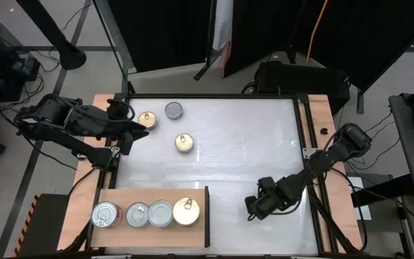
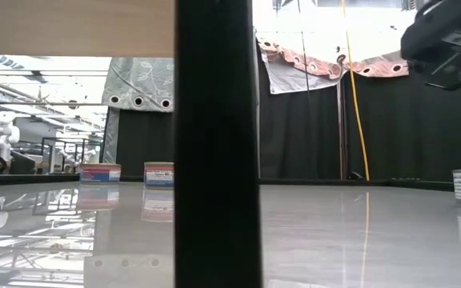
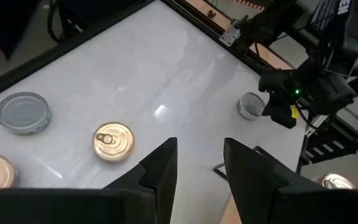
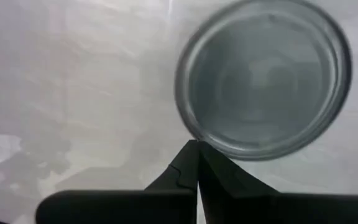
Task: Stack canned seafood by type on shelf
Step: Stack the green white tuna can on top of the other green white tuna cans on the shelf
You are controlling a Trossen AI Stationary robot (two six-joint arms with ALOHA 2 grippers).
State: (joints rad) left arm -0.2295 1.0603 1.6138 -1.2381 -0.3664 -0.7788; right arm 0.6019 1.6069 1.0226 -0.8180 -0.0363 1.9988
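On the light-brown rectangular wooden shelf [image 1: 121, 198] with its thin dark upright edge, four flat round tins sit in a row: three silver-lidded tins [image 1: 106, 214] and, nearest the upright edge, a gold pull-tab tin [image 1: 186, 211]. Away from the shelf on the white table [image 1: 250, 144] lie two more gold-lidded tins [image 1: 184, 142] and a plain silver tin [image 1: 174, 110]. The left gripper [image 1: 136, 128] hovers beside the far gold tin [image 1: 147, 119], fingers [image 3: 160, 165] narrowly parted and empty. The right gripper [image 4: 196, 144], beyond the shelf's upright edge, has fingers pressed together at the rim of a silver tin [image 4: 263, 78].
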